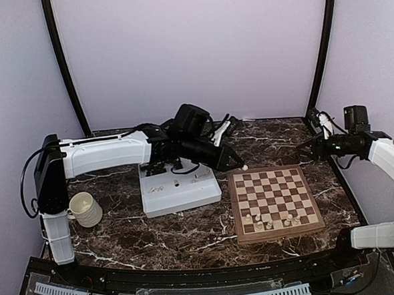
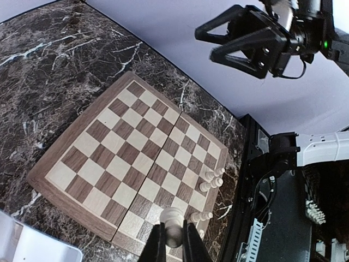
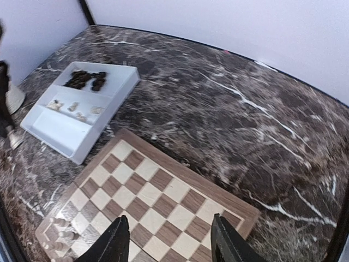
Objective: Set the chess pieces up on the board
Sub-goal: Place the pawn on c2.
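I see my left tool [image 2: 173,248] clenched on a cream-white chess piece [image 2: 173,219] by the far edge of the board [image 1: 273,191] on the worktop [image 1: 189,231], and my right tool [image 3: 172,245] released.

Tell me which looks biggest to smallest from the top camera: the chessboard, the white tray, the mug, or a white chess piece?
1. chessboard, biggest, but only slightly
2. white tray, nearly as big; the left arm hides part of it
3. mug
4. white chess piece, tiny
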